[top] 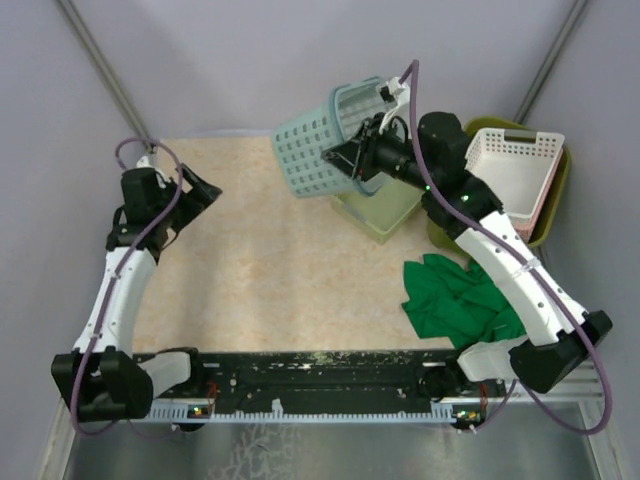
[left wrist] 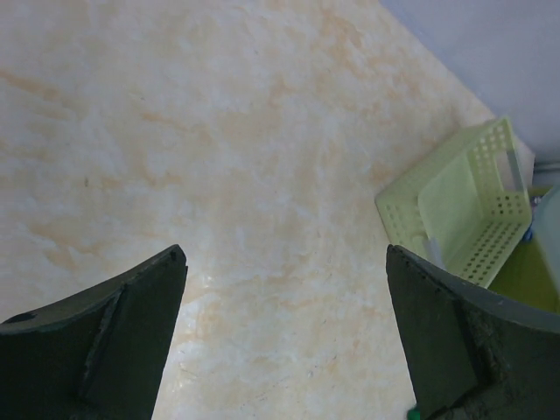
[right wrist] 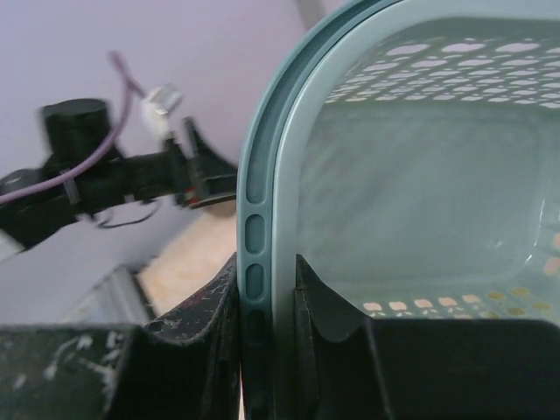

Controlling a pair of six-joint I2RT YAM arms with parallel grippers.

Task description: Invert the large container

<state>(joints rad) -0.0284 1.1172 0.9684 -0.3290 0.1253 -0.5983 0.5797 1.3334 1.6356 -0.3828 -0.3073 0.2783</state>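
Observation:
A dark olive-green tub (top: 558,200) sits at the far right with a white basket (top: 510,170) inside it; only its rim shows. My right gripper (top: 350,158) is shut on the rim of the large container, a pale teal slotted basket (top: 310,150), which it holds lifted and tipped on its side at the back of the table. In the right wrist view the fingers (right wrist: 267,289) pinch the teal rim (right wrist: 258,219), one inside and one outside. My left gripper (top: 205,190) is open and empty above bare tabletop at the left (left wrist: 286,254).
A pale yellow-green perforated basket (top: 385,210) lies under the right arm, also in the left wrist view (left wrist: 464,210). A green cloth (top: 455,295) is crumpled at the front right. The marbled tabletop (top: 260,260) spans the middle. Grey walls stand behind.

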